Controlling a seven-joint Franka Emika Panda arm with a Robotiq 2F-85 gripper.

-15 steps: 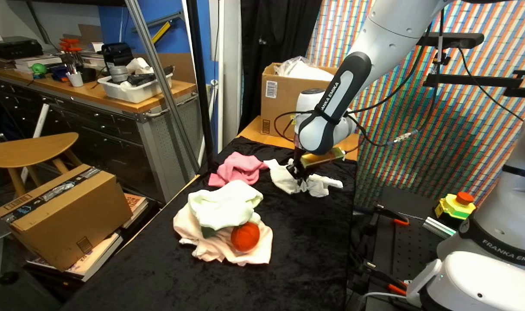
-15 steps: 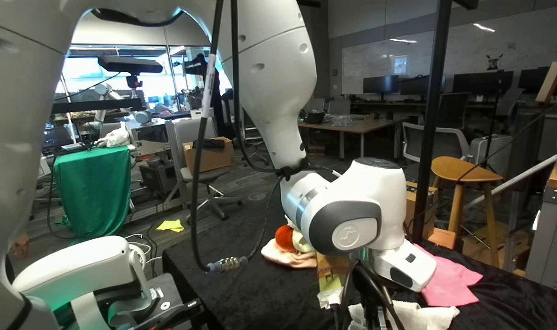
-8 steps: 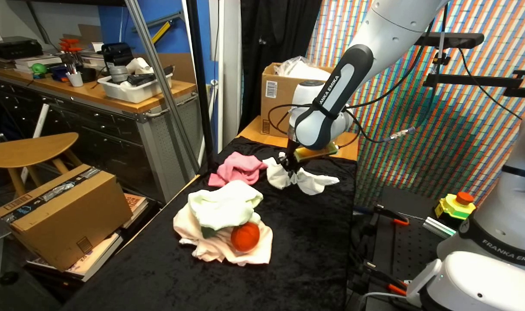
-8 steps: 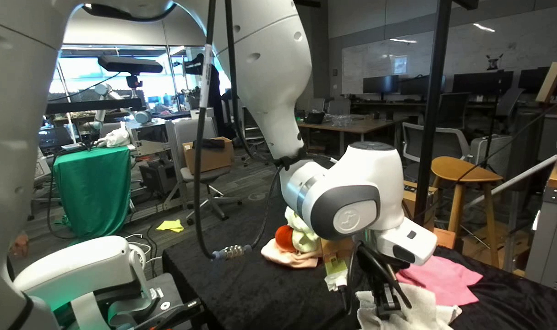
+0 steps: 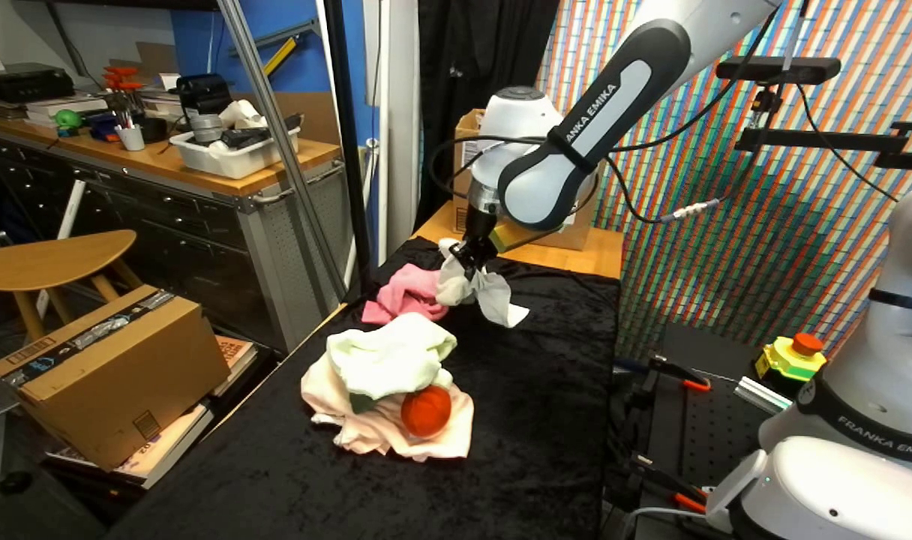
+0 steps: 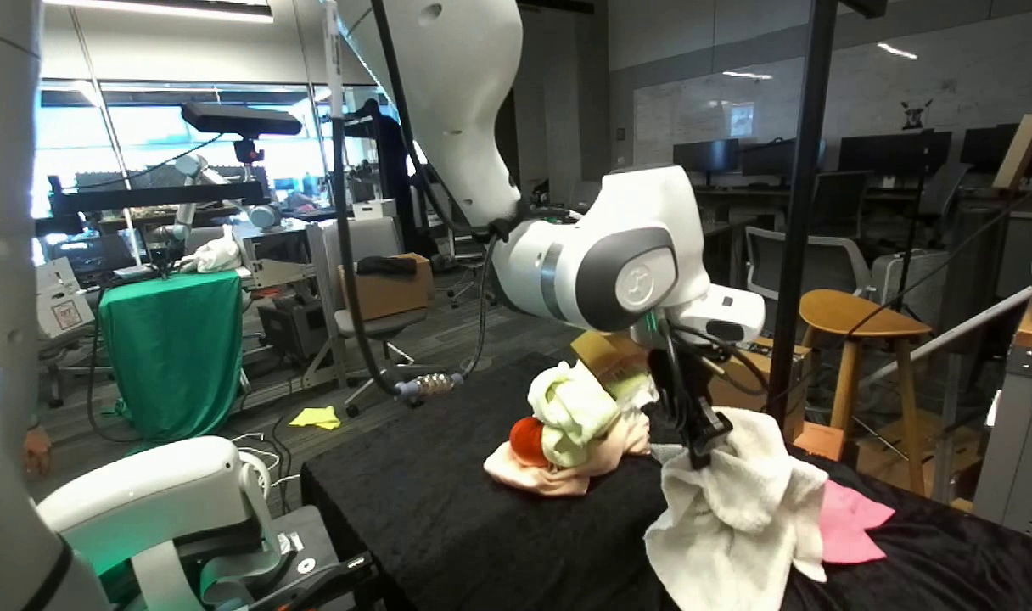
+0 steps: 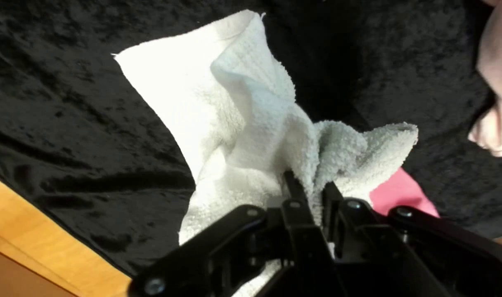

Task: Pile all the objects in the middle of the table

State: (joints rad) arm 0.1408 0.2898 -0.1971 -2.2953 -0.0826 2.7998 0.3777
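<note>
White terry cloth (image 7: 251,136) clamped in black two-fingered gripper (image 7: 311,185)

In an exterior view, nearest, left of lower centre, crumpled peach cloth (image 5: 379,430) lies on the black velvety table (image 5: 531,450) under a round red object (image 5: 426,411) and bunched pale-green cloth (image 5: 391,356). Beyond, near centre, the white terry cloth hangs from fingers (image 7: 295,190) clamped on it; in the wrist view its long axis slants toward upper left. The white-and-grey arm (image 5: 610,109) slopes down from upper right, gripper pointing downward. Partly behind the white lies crumpled pink cloth (image 5: 407,294).
</note>
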